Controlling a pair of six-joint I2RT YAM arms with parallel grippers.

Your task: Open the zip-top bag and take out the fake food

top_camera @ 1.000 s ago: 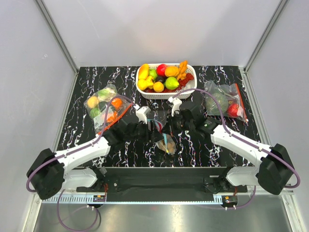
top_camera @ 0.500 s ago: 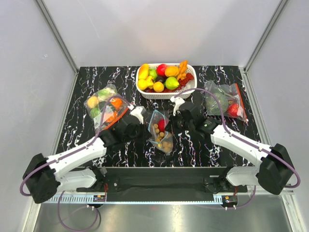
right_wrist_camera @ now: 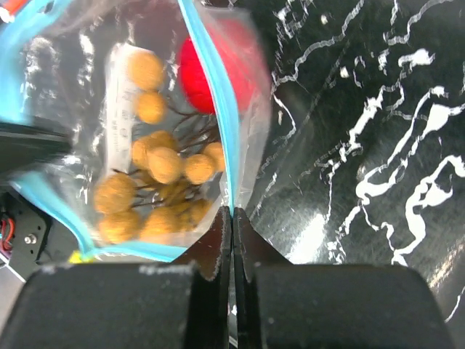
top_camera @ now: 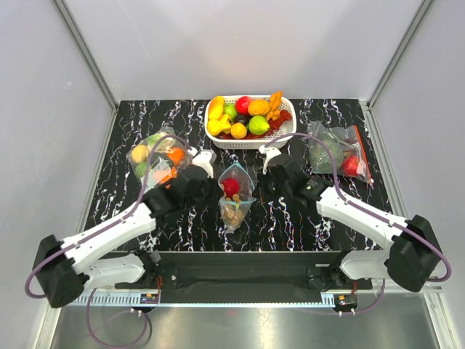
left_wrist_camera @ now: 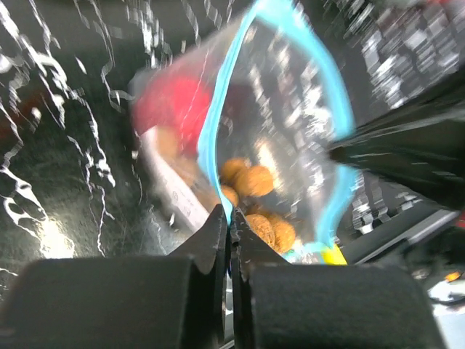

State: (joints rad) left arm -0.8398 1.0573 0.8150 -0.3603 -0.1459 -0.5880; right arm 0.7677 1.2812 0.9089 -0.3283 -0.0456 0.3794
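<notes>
The zip-top bag [top_camera: 235, 196] hangs between my two grippers at the table's middle, its teal strip [left_wrist_camera: 218, 123] spread into an open loop. My left gripper [top_camera: 216, 186] is shut on the left lip of the mouth, its tips pinching the teal strip [left_wrist_camera: 231, 218]. The right gripper [top_camera: 257, 182] is shut on the opposite lip [right_wrist_camera: 232, 214]. Inside lies the fake food: a glossy red fruit [top_camera: 231, 187] [right_wrist_camera: 202, 76] and a bunch of tan-brown balls [top_camera: 232, 213] [right_wrist_camera: 163, 166] [left_wrist_camera: 254, 182].
A white basket [top_camera: 215, 138] of mixed fruit stands at the back centre. Two clear bags with orange-red strips lie flat, one at the left [top_camera: 156, 160], one at the right [top_camera: 336, 149]. Grey walls close in the black marbled table [top_camera: 116, 196].
My left gripper has shut on the bag's left lip and pulled left. The bag rose and shifted back-left, and its mouth spread open. The right gripper kept its grip.
</notes>
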